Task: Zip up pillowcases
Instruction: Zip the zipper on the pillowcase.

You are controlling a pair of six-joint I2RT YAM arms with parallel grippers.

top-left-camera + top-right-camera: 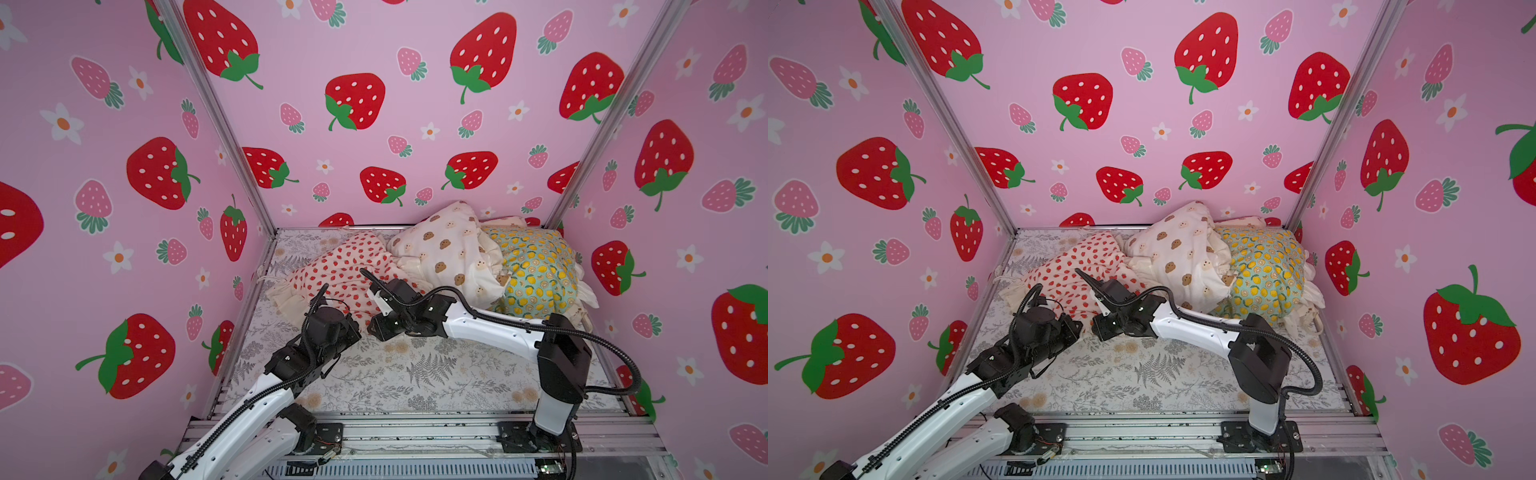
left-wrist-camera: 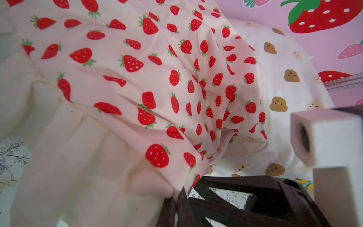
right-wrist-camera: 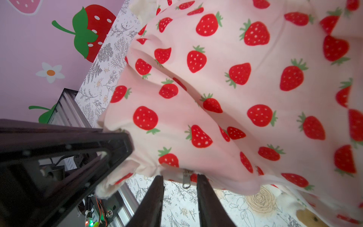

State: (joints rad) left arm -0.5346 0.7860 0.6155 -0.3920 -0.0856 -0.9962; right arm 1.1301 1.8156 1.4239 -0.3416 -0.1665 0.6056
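Note:
The strawberry-print pillowcase (image 1: 332, 270) lies at the back left of the sheet, and its near edge is lifted. My left gripper (image 2: 177, 196) is shut on the cream ruffle corner (image 3: 110, 188) of that edge. My right gripper (image 3: 180, 184) is open just beside it. Its dark fingers (image 3: 157, 196) stand on either side of the small metal zipper pull (image 3: 186, 179), which hangs from the hem without touching them. In both top views the two grippers (image 1: 365, 328) (image 1: 1088, 328) meet at the cloth's near edge. The bear-face pillowcase (image 1: 449, 249) and the lemon pillowcase (image 1: 536, 270) are piled at the back right.
A grey fern-print sheet (image 1: 415, 370) covers the floor. Pink strawberry walls (image 1: 374, 104) close in the left, back and right sides. Aluminium rails (image 1: 415, 432) with the arm bases run along the front edge.

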